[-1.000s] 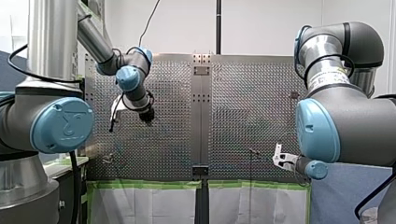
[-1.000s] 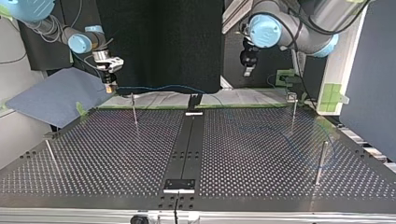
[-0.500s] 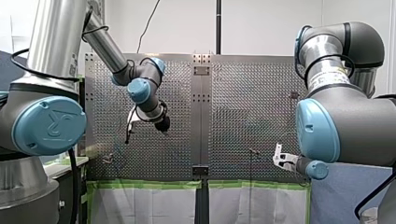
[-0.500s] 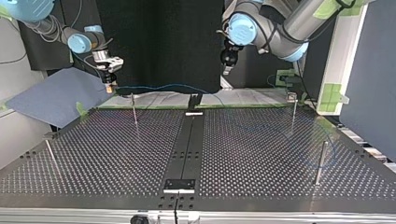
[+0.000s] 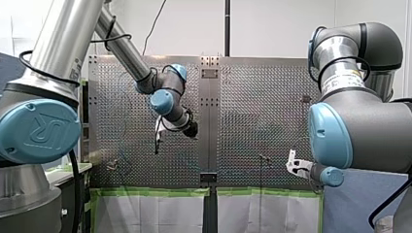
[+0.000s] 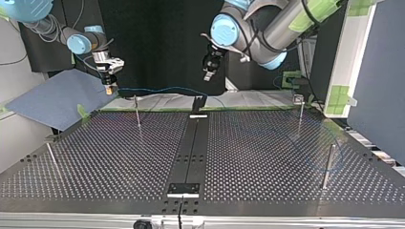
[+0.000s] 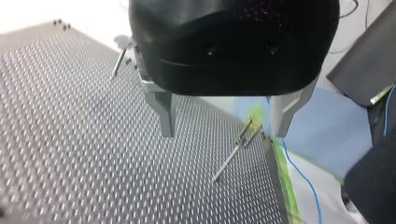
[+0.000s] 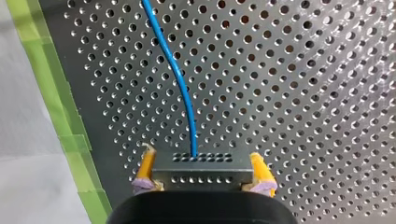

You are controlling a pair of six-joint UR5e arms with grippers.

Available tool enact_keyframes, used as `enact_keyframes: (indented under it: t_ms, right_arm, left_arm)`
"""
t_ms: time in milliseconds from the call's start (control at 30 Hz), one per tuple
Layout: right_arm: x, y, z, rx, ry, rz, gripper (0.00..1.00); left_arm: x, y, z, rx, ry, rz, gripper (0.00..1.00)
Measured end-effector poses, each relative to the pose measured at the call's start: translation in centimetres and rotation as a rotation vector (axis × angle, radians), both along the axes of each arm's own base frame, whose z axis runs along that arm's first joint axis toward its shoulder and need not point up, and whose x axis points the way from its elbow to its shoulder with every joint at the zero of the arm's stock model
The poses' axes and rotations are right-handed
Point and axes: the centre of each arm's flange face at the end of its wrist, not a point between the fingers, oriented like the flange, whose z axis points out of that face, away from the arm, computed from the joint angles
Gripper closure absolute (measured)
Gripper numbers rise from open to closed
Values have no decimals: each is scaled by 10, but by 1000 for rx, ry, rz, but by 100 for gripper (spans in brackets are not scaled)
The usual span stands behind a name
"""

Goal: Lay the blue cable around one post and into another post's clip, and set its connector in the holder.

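Observation:
My right gripper (image 8: 201, 164) has its yellow pads (image 8: 145, 169) shut on the dark block connector (image 8: 203, 173). The blue cable (image 8: 181, 77) runs out of the connector ahead over the perforated plate. In the top view my right gripper (image 6: 110, 87) hangs at the far left edge, and the blue cable (image 6: 167, 88) leads from it along the far edge and loops faintly by the right posts. My left gripper (image 6: 208, 74) hovers open and empty above the far middle. Its metal fingers (image 7: 163, 114) stand wide apart over the plate, with a thin clip post (image 7: 232, 156) ahead between them.
Thin posts stand at the top view's far left (image 6: 137, 112), far right (image 6: 300, 114), near right (image 6: 328, 164) and near left (image 6: 51, 160). A black strip (image 6: 193, 143) with brackets runs down the middle. Green tape (image 8: 60, 121) edges the plate, with blue cloth (image 6: 57, 98) beyond.
My left arm has swung in from the table's side toward its far middle, leftward in the top view. My right gripper has stayed almost in place, still holding the connector.

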Motion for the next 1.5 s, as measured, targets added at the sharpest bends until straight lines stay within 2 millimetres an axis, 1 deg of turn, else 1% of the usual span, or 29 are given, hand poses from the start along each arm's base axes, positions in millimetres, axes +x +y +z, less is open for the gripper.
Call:
enact_keyframes:
  t_ms: [133,300,367,433,600,733,867,967,1133,1500]
  right_arm:
    - [-1,0,0,0,3,-1,100]
    - [-1,0,0,0,4,-1,100]
    - [-1,0,0,0,4,0,100]
    - [0,0,0,0,4,2,100]
    - [0,0,0,0,4,3,100]
    - [0,0,0,0,4,2,100]
    - [-1,0,0,-1,4,1,100]
    - [0,0,0,-1,4,1,100]
    - [0,0,0,-1,4,2,100]
    - [0,0,0,-1,4,3,100]
  left_arm:
    - [1,-20,-5,-12,-25,-34,0]
    - [-7,-40,-20,-4,-44,-72,0]
    - [-6,-48,-25,-10,-53,-83,0]
    - [-1,-53,-29,-17,-64,-85,0]
    - [20,-64,-35,-39,-101,-76,0]
    - [36,-67,-44,-51,-121,-61,0]
    - [53,-61,-59,-42,-134,-39,0]
    - [61,-56,-70,-25,-143,-25,0]
    - [68,-54,-87,7,-161,-19,0]
    - [74,-67,-123,33,-197,-61,0]
